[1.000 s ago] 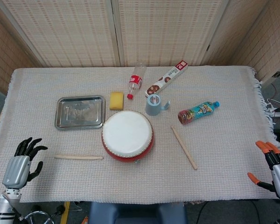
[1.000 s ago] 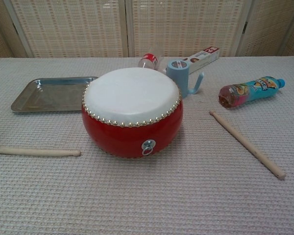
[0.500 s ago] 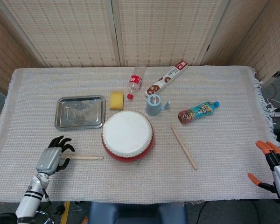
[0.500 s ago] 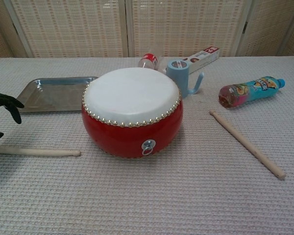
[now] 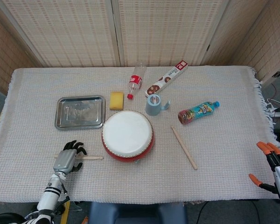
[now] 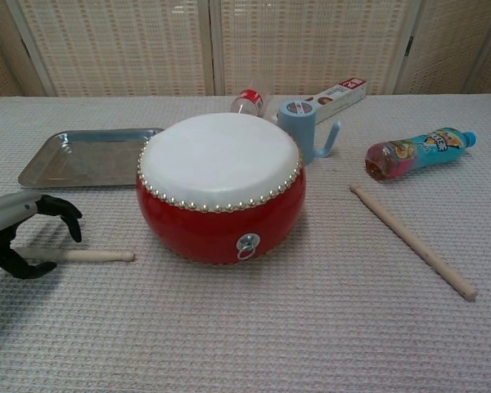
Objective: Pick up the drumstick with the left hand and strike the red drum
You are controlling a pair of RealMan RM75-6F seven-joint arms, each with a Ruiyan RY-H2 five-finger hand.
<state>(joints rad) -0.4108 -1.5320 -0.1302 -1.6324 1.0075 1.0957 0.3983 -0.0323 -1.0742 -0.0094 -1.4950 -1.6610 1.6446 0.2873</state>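
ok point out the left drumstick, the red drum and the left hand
left drumstick [image 6: 98, 255], chest view, on the bare shaft near its tip
red drum [image 6: 221, 225], chest view, on the red side wall
left hand [image 5: 68, 160], head view, on the silver back of the hand

I see even, soft indoor light, faint shadows under the drum [image 6: 221, 192], mild glare on the tray [image 5: 80, 112], sharp focus.
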